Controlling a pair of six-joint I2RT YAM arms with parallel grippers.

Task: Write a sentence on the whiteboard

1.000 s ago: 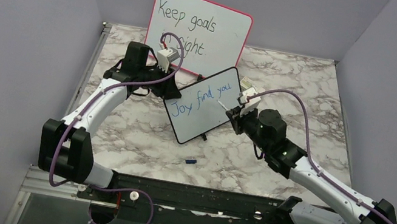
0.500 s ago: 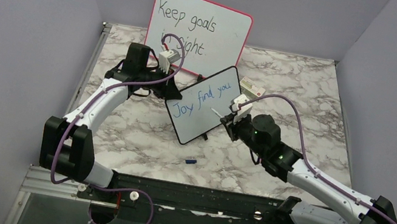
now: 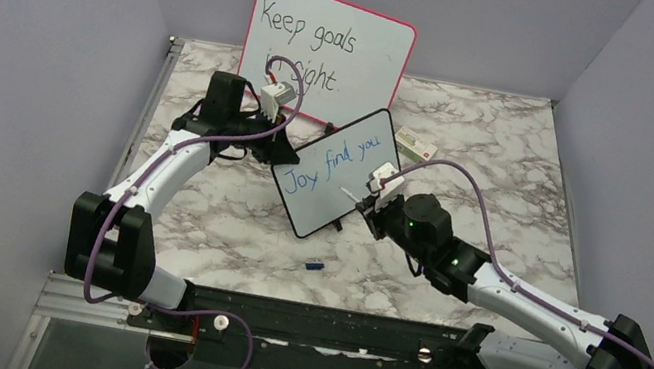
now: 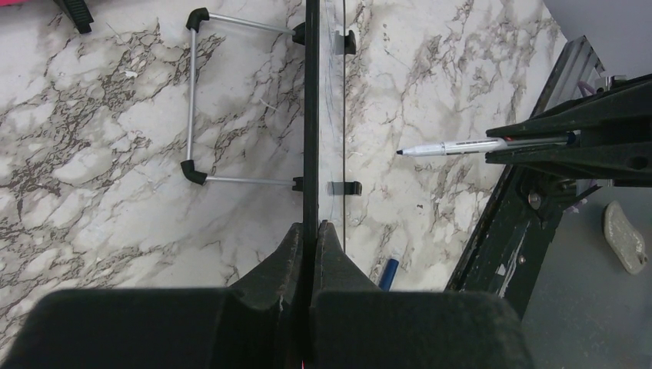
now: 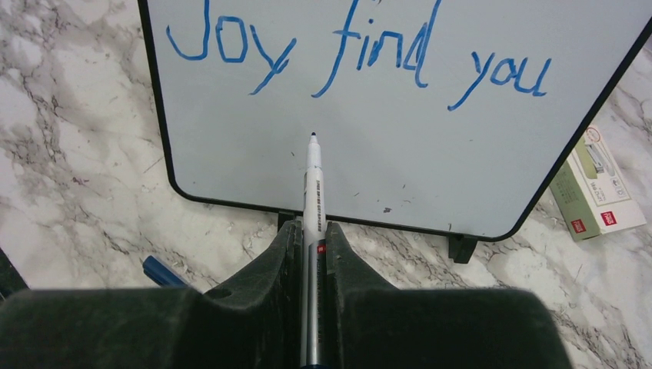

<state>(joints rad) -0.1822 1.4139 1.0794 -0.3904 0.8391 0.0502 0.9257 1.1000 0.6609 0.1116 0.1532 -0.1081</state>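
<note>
The black-framed whiteboard [image 3: 336, 181] stands tilted on its little feet mid-table; it shows face-on in the right wrist view [image 5: 400, 154] and edge-on in the left wrist view [image 4: 311, 115]. The sentence [image 3: 337, 162], blue "Joy find you" [image 5: 361, 58], runs along its upper part. My left gripper [image 3: 282, 153] is shut on the whiteboard's left edge [image 4: 311, 227]. My right gripper [image 3: 371, 203] is shut on a white marker [image 5: 313, 184], whose tip points at the blank area below "find". From the left wrist, the marker [image 4: 454, 146] has its tip a little off the surface.
A larger pink-framed whiteboard [image 3: 327, 47] with black writing leans at the back. A blue marker cap [image 3: 313, 264] lies on the marble in front of the board [image 5: 161, 270]. A small box [image 3: 416, 143] lies right of the board [image 5: 596, 184]. Walls close both sides.
My right gripper has carried the marker left and towards the front, from beside "you" to below the words. The left arm has stayed at the board's left edge.
</note>
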